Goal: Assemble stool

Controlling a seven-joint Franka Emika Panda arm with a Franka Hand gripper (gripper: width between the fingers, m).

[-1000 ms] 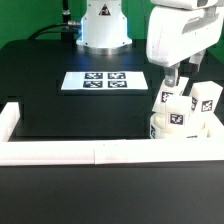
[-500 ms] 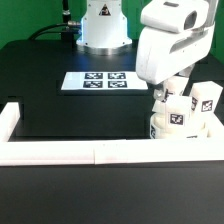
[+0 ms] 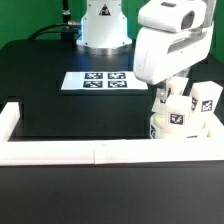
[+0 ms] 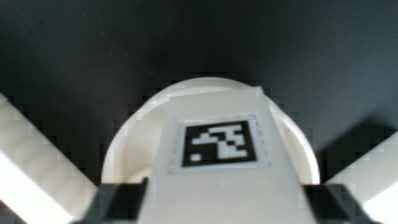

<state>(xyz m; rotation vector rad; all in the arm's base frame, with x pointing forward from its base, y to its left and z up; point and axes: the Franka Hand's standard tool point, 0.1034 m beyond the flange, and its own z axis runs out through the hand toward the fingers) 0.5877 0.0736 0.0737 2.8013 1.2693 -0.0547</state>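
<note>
End effector [image 3: 163, 92] seemingly grips a leg block [image 4: 221, 142].

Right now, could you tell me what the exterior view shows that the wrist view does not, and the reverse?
Only the exterior view shows the marker board, the other tagged leg block and the arm's base. Only the wrist view shows the claw close up, its fingers either side of a tagged leg. Both share the black table and the stool parts.
</note>
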